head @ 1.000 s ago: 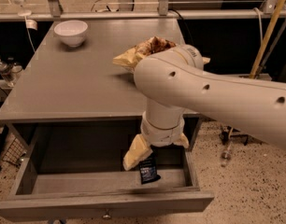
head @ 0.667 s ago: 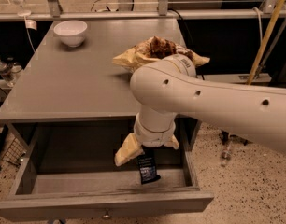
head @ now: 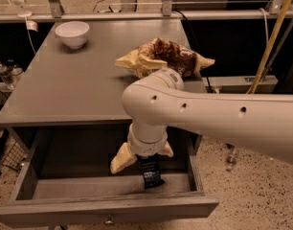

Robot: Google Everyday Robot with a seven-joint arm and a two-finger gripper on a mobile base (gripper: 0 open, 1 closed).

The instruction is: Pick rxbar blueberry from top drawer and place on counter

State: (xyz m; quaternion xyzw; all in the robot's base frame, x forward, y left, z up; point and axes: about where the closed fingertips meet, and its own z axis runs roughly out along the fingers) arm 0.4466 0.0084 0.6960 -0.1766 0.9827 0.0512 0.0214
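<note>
Fingers (head: 123, 158) of the gripper (head: 142, 160) are spread wide inside the open drawer (head: 103, 209), straddling a dark snack bar (head: 151, 172), below the worktop's (head: 79, 85) front edge.

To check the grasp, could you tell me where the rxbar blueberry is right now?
In the camera view, the rxbar blueberry lies inside the open top drawer, near its front panel, just below the gripper, whose jaws stand open above it.
</note>
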